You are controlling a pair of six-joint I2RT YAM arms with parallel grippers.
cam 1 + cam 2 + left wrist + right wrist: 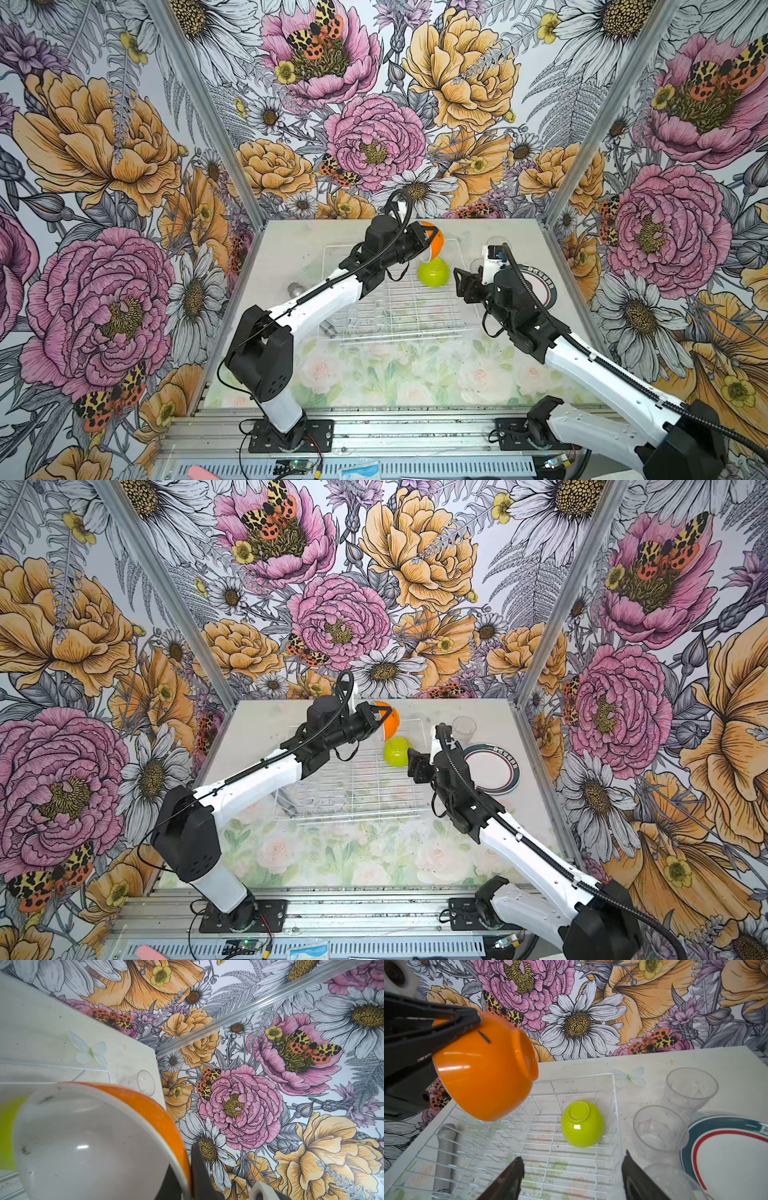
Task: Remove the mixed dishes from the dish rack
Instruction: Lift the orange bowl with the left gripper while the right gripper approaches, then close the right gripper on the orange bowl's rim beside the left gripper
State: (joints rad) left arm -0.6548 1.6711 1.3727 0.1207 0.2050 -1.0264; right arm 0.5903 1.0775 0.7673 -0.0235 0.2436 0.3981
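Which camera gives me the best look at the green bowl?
Right wrist: green bowl whole, upside down in the rack. In both top views it is small; left wrist catches only a green sliver.

dish rack (399,307) middle clear, green bowl (433,272) in its far right corner, tumblers (660,1128) just outside

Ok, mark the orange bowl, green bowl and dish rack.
orange bowl (483,1072), right wrist view, outer wall.
green bowl (582,1126), right wrist view, side wall.
dish rack (415,311), in a top view, wire floor.
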